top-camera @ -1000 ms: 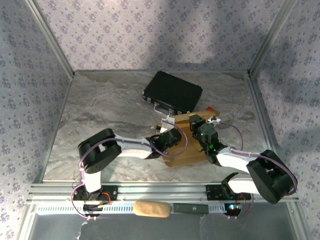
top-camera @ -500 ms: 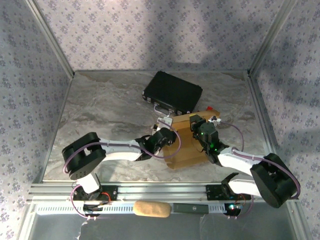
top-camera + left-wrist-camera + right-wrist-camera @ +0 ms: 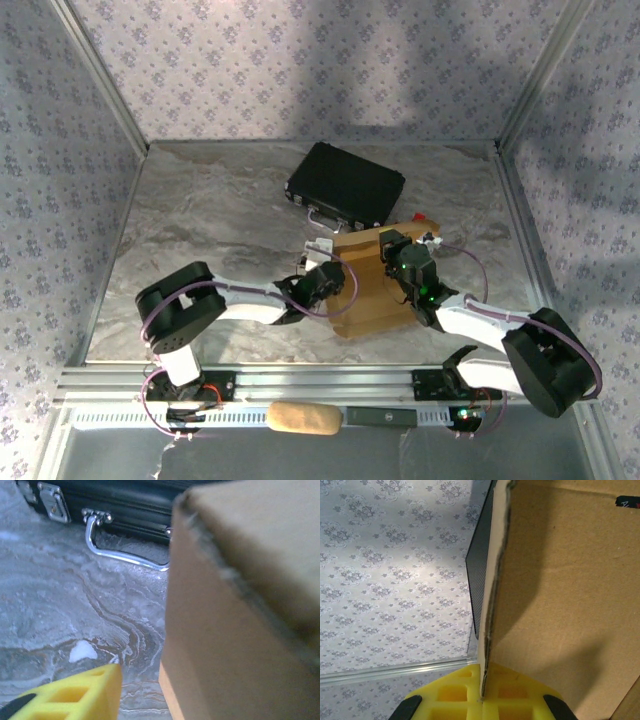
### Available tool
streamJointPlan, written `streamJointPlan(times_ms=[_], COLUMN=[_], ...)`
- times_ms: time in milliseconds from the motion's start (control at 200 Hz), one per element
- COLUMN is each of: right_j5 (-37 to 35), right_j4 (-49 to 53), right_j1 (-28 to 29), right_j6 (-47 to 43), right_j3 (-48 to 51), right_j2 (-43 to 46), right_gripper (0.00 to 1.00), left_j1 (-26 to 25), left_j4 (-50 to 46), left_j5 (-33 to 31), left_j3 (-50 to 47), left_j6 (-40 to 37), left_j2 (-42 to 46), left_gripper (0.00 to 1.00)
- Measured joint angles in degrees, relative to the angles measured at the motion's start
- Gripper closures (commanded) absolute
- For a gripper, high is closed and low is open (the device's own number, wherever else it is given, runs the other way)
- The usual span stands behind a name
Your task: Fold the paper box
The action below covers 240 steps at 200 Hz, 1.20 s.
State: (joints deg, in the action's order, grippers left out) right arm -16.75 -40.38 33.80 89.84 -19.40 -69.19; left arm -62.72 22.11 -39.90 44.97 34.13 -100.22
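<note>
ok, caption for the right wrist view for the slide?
Right hand shut on an edge of the paper box, black case and floral wall behind.

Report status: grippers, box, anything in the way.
Right gripper shut on paper box panel edge. Left gripper beside box, jaws unclear. Black case close behind box.

High rear view over the table, both wrist views tight against the paper box

A grey marbled counter carries a black case toward its far edge, and a tan paper box just in front of it
</note>
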Motion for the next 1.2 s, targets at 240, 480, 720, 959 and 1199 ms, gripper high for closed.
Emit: streamJointPlan(times_ms=[240, 480, 720, 959, 1199], right_j5=[-0.7, -0.4, 0.5, 5.3, 9.5], right_j4=[0.2, 11.7, 42.5, 58.1, 66.4], right_j1=[0.2, 1.2, 0.4, -5.6, -5.0], right_j6=[0.8, 1.3, -7.6, -24.1, -33.6], right_j3=[0.0, -1.1, -12.3, -34.2, -48.3], right_j2=[0.0, 3.6, 25.0, 23.1, 8.8], right_gripper=[1.00, 0.27, 0.17, 0.29, 0.35], left_j1=[0.1, 0.2, 1.2, 5.6, 8.7], left_j4=[-1.2, -11.3, -30.3, -44.0, -55.4], left_j5=[-1.7, -6.5, -9.9, -8.3, -4.2], left_j3=[3.6, 9.1, 11.2, 15.2, 16.2], left_j6=[1.8, 6.8, 12.7, 11.9, 7.5], left_j2=[-3.4, -4.9, 4.2, 17.2, 23.4], left_gripper=[1.00, 1.00, 1.00, 1.00, 1.00])
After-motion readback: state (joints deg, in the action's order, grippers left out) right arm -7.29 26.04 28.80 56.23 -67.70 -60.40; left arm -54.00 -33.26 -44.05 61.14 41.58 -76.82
